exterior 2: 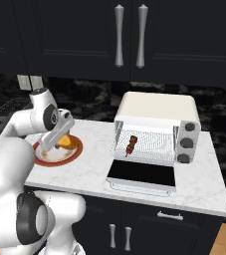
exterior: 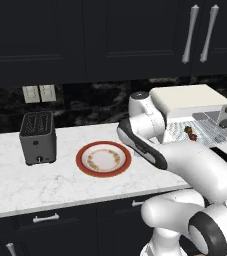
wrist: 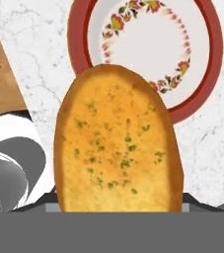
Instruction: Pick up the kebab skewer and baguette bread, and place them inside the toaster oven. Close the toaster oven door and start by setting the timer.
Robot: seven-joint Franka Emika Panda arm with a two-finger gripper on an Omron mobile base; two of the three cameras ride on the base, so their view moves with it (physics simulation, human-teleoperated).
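Baguette bread (wrist: 117, 143), oval, golden-orange, flecked with green herbs, is held by the end effector (exterior 2: 59, 140) above the red-rimmed plate (wrist: 209, 74).

A rendered home kitchen: a white marble table (exterior: 15, 185) runs beneath dark upper cabinets (exterior 2: 129, 35) with long silver handles, with dark drawers below and a black stone backsplash carrying wall outlets (exterior: 39, 93). On the table stand a slot toaster (exterior: 37, 137), a cream toaster oven (exterior 2: 157, 130) with its door (exterior 2: 142, 174) open, and a red-rimmed floral plate (exterior: 103, 159)
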